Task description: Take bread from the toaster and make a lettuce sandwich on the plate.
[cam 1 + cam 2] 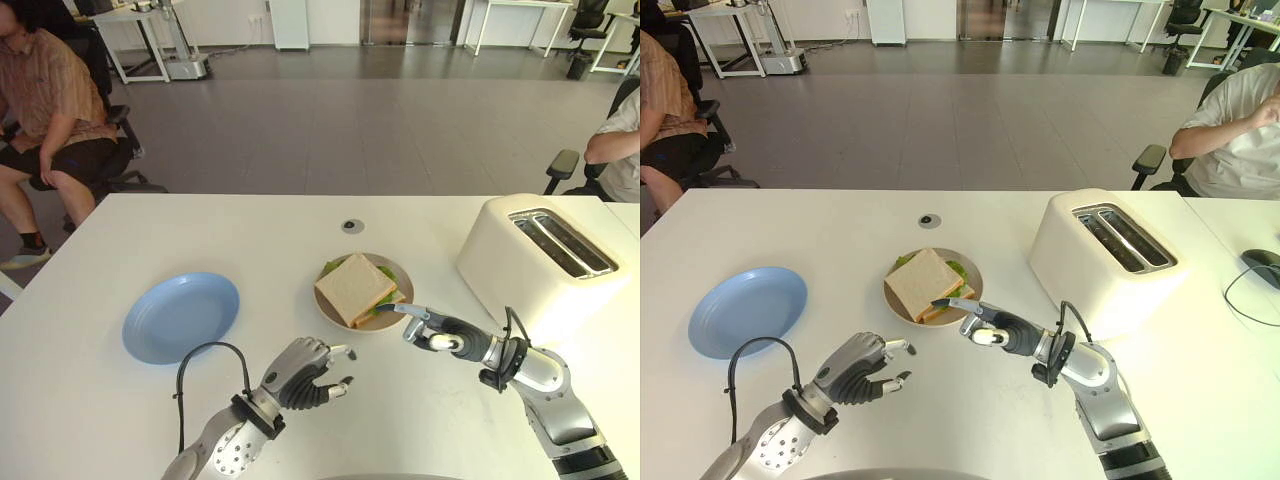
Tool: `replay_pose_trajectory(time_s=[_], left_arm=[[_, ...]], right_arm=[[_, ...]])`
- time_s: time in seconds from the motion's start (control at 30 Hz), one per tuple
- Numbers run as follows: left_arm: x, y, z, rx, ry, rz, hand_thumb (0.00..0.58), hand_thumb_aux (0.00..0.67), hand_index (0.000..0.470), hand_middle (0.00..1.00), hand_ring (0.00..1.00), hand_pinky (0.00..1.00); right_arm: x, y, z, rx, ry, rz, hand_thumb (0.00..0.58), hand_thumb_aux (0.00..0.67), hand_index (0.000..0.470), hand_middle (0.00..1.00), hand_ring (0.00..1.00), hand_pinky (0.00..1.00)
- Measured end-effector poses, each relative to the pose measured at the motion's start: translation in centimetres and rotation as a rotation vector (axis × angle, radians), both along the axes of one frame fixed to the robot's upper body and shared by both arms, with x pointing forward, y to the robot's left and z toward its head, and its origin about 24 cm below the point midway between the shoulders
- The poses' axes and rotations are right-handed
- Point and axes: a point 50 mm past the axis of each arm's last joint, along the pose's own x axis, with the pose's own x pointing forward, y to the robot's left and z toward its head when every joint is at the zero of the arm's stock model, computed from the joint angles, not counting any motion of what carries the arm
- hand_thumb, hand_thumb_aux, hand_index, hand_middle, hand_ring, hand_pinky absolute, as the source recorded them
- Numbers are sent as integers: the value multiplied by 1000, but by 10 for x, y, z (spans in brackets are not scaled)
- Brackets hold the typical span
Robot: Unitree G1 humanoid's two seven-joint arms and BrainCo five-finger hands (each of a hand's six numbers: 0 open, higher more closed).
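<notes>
One sandwich [355, 288] (on its plate [407, 285]) lies just beyond the right hand [445, 335] — close.

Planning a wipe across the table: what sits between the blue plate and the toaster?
A tan plate holding the sandwich sits between the blue plate and the toaster, seen in both eye views.

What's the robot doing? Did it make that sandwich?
A lettuce sandwich sits finished on the tan plate, with bread on top and green leaves poking out. The robot's right hand is stretched toward it, with a fingertip at the sandwich's near edge. Its left hand is curled over the table, holding nothing. No bread sticks out of the toaster, and the blue plate has nothing on it.
</notes>
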Motion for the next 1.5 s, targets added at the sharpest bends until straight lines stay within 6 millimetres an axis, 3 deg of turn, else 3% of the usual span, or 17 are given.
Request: replay_pose_trajectory(time_s=[0.07,0.1,0.13,0.3,0.4,0.83,1.2,1.4,1.5], left_arm=[[-2,-3,13,-236,13,-43,0,0,0,0,0,0],[-1,-4,18,-337,29,-70,0,0,0,0,0,0],[1,-3,20,-415,43,-88,0,0,0,0,0,0],[14,11,21,-692,103,-98,0,0,0,0,0,0],[14,17,23,-770,100,-92,0,0,0,0,0,0],[15,15,23,-776,91,-88,0,0,0,0,0,0],[16,14,23,-766,80,-92,0,0,0,0,0,0],[16,14,19,-748,84,-105,0,0,0,0,0,0],[18,13,17,-736,84,-105,0,0,0,0,0,0]], right_arm=[[4,0,4,157,38,-35,0,0,0,322,322,322],[8,1,5,231,48,-67,0,0,0,90,90,90],[12,0,6,276,46,-100,0,0,0,0,0,0],[28,-12,-2,415,93,-344,0,0,0,0,0,0],[31,-10,0,474,163,-323,0,0,0,0,0,0],[29,-33,15,648,146,-145,0,0,0,0,0,0],[23,-37,19,696,118,-77,0,0,0,0,0,0],[22,-37,19,706,106,-76,0,0,0,0,0,0],[30,-37,7,600,121,-208,0,0,0,0,0,0]])
